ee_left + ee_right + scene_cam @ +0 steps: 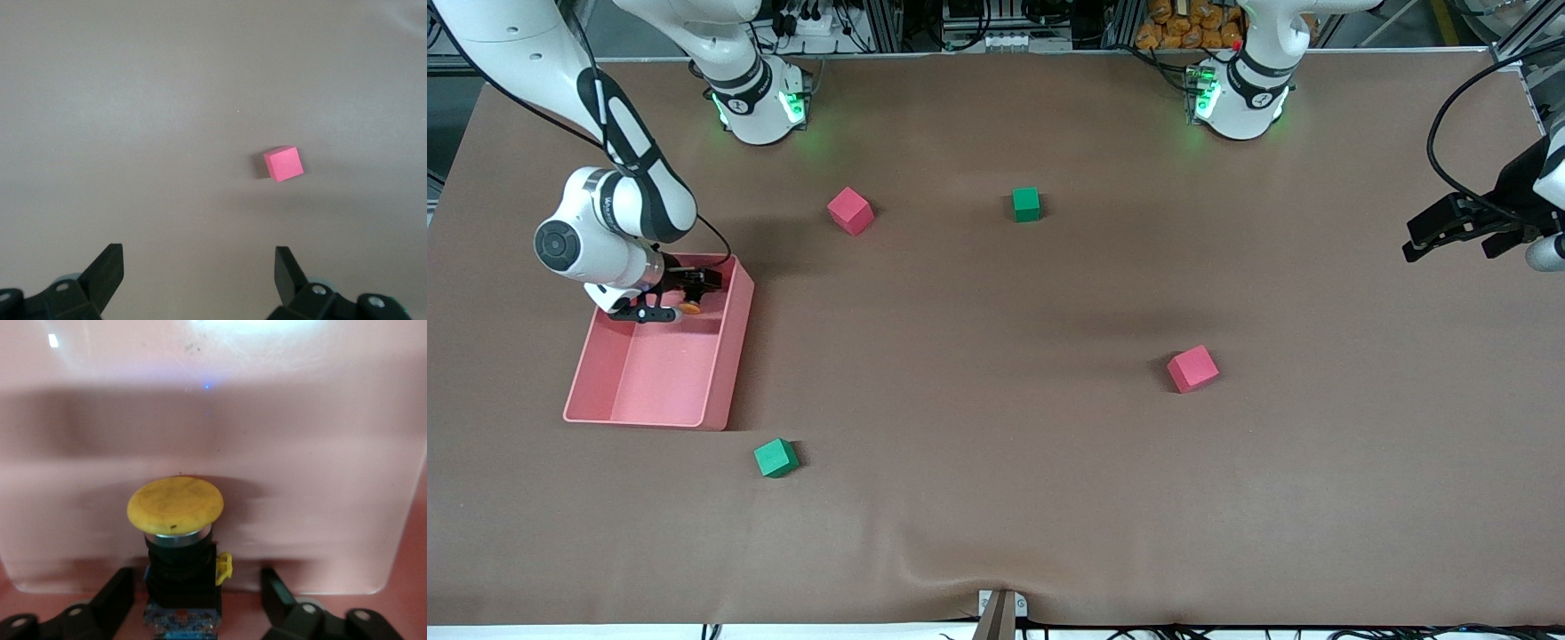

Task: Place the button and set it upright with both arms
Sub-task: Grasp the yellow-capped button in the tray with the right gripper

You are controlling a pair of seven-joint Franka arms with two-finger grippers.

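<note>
Reaching down into the pink tray [734,356] at the right arm's end of the table [996,498], my right gripper [679,300] sits low over the button [689,308], which lies on the tray floor in the part farthest from the front camera. In the right wrist view the button [176,540] lies between the fingers [113,593], its black body lined up with the gap and its yellow cap pointing away from the wrist. The jaws stand partly open, one on each side of the body, with a gap showing at each finger; I see no contact yet, so I judge nothing is held.

I expect the button to be light, hard and rigid. The cap is domed, wider than the body, and looks smooth, so pinching it would likely let it squirt out. The black body is the place to take hold, across its flanks just under the cap, clear of the small yellow tab [225,567] on its side. Being round and lying on smooth plastic, it may roll or skid as the fingers meet it.

My left gripper [1449,233] waits in the air over the left arm's end of the table, jaws wide and empty; its wrist view shows a red cube [283,163] on the bare cloth beneath.
</note>
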